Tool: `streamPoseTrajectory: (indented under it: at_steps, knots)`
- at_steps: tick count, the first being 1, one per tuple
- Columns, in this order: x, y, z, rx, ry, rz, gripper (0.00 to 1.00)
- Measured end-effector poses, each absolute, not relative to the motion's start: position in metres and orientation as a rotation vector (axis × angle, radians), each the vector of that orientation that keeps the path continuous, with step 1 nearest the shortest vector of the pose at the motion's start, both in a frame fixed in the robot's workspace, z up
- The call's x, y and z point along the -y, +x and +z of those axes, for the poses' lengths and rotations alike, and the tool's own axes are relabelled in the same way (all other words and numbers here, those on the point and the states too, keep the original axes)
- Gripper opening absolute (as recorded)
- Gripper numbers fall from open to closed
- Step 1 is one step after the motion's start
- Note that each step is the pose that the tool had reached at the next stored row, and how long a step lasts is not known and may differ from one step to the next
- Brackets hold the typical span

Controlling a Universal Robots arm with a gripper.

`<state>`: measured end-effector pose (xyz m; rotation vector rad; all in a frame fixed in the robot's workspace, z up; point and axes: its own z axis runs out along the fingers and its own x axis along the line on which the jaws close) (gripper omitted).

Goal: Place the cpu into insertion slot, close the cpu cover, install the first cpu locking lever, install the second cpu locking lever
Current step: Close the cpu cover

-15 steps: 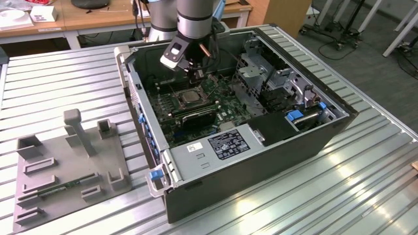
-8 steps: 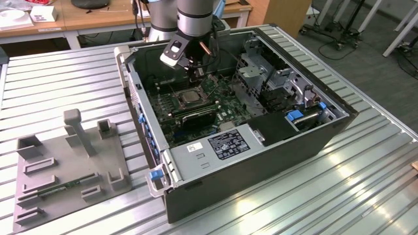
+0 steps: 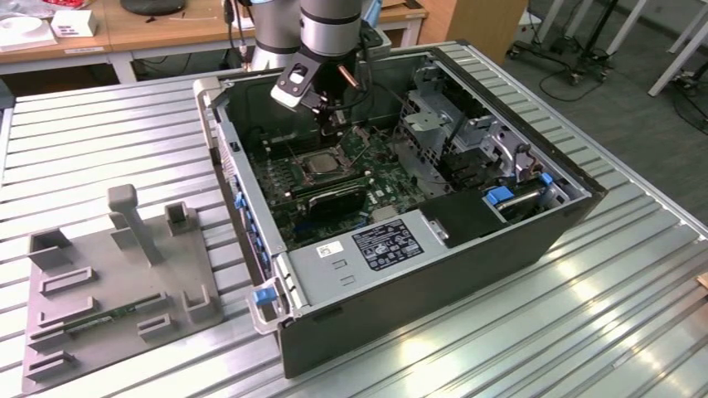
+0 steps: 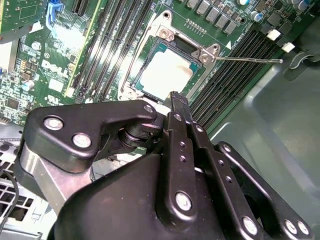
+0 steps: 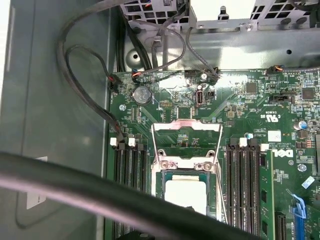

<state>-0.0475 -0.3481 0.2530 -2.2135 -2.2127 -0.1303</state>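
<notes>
**CPU seated; cover and levers not done**

Ribbed metal table [image 3: 619, 315] is carrying the open black-and-silver tower computer case [image 3: 498, 249], with the green circuit board [image 5: 260, 100] lying on its floor. Black 2-finger gripper [image 4: 174, 100] is hovering low over the board, fingers pressed together and pinching nothing, tip just beside the socket's edge. Square dark metal-rimmed insertion slot [image 4: 181, 44] is holding the small flat square cpu with the pale silvery face [image 5: 186, 194], which is lying flat in it, so step 1 of 4 is looking done. Thin silver-grey metal cpu cover [image 5: 186, 125] is looking swung back off the chip, board showing through its window, so I'm reading it as not closed. 1 thin wire locking lever [image 4: 250, 59] is sticking out sideways and looking unlatched. 3 steps are remaining.
</notes>
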Motion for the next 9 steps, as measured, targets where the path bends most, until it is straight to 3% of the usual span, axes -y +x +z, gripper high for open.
streamPoseTrajectory:
  at_steps: [9]
  knots:
    - [0.3481, -0.0475, 0.2545, 2.213, -2.214, -0.13, 0.1]
